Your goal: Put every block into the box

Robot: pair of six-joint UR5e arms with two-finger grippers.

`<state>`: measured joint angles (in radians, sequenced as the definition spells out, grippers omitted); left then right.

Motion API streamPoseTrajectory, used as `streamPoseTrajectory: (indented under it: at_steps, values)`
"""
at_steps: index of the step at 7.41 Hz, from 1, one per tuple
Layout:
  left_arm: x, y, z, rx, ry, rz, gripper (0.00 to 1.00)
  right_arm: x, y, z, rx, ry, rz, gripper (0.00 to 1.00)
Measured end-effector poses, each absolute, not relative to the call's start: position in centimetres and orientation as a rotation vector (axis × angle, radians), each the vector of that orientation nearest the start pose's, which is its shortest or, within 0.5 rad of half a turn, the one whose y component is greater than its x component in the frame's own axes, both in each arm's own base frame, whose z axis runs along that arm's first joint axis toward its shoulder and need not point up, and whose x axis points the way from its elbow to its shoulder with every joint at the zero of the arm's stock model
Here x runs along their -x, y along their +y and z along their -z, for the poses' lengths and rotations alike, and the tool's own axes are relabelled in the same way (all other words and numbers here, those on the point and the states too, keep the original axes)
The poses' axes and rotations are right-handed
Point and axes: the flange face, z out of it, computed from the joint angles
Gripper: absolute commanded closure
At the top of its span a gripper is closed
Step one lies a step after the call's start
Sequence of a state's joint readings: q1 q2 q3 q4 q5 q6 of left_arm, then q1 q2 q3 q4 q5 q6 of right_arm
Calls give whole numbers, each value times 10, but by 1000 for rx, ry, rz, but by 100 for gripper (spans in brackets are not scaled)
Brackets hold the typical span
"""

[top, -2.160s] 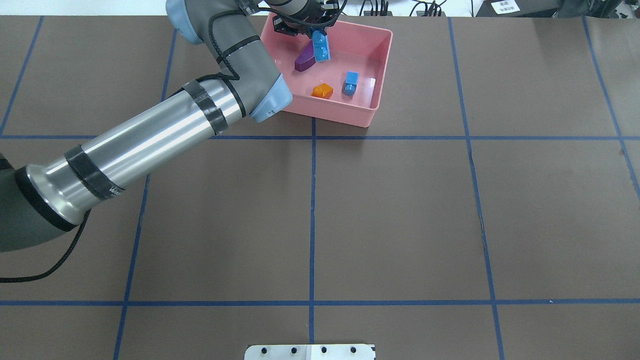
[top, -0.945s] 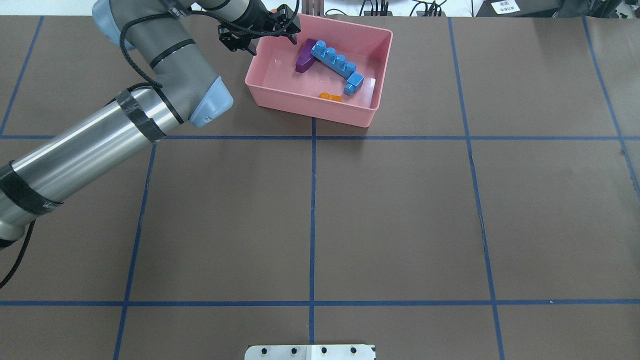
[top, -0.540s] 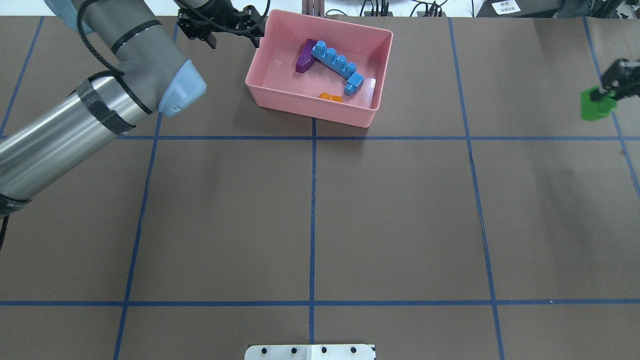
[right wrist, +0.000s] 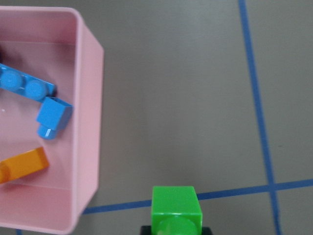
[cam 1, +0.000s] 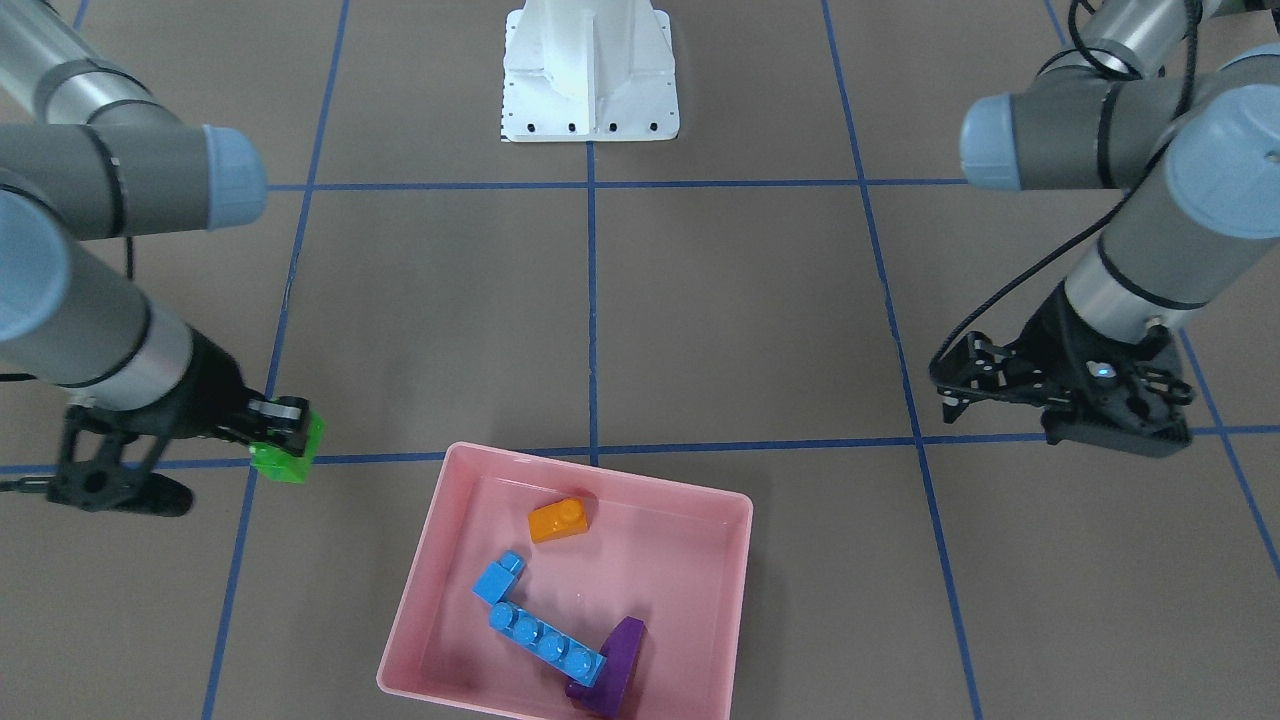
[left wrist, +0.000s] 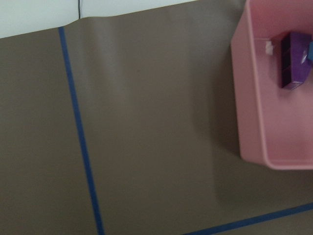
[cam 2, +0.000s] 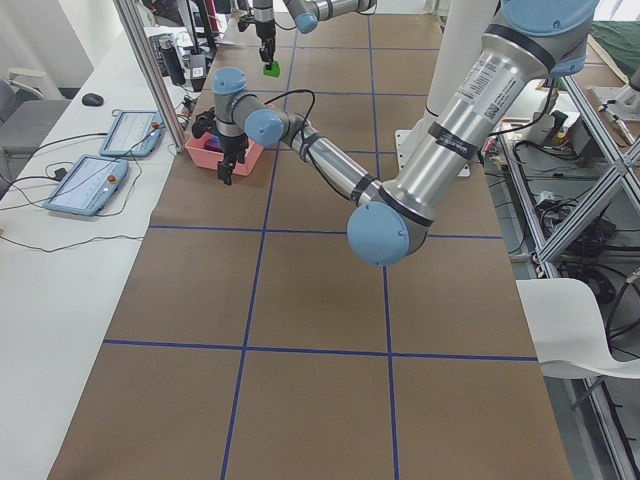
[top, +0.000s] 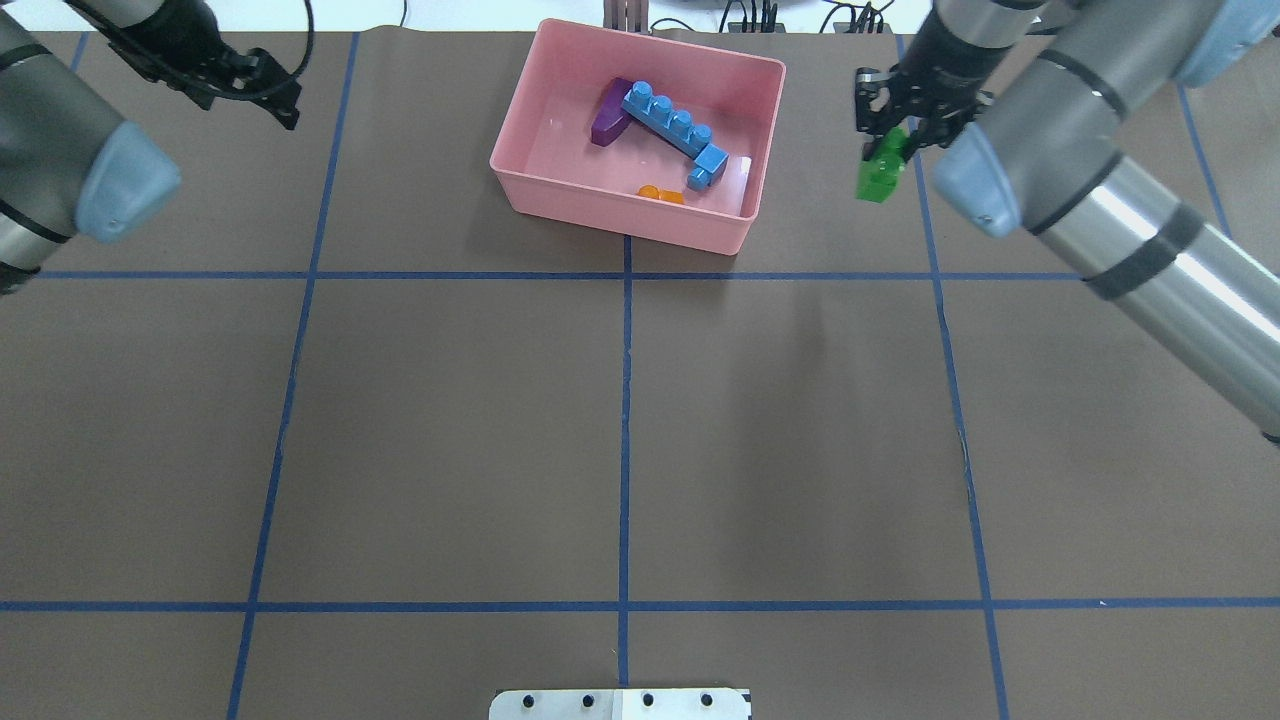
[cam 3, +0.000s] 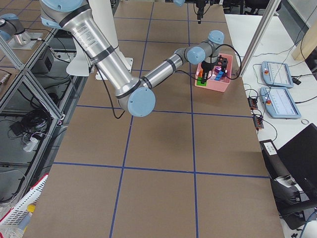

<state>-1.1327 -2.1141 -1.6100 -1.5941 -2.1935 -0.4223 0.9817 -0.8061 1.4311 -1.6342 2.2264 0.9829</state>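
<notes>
My right claw (top: 895, 140) is clamped on the green two-stud brick (top: 877, 178), hanging just outside the box (top: 620, 215). By my reckoning this is the last brick. Next I carry it over the rim and release. My left claw (top: 262, 92) is spread and empty, well off the box's opposite side.

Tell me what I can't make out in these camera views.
Orange brick: overhead view, mostly hidden behind the near wall of the box.
Right gripper: right wrist view, cut off by the bottom edge below the green brick.
Purple brick: left wrist view, blurred, cut by the right edge.
Long blue brick: left side view, too small to find.
</notes>
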Motion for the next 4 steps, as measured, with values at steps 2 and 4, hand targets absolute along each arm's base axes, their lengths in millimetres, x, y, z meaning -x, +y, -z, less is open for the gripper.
streamPoseTrajectory:
  at_steps: [2,4]
  values:
    - [-144,-644,-377,-276,741,-272,0,422,-689,-205,45,-822,-252,100]
    - [-102,-639,-409,-225,712,-281,0,466,-717,-195,14,-846,-334,0]
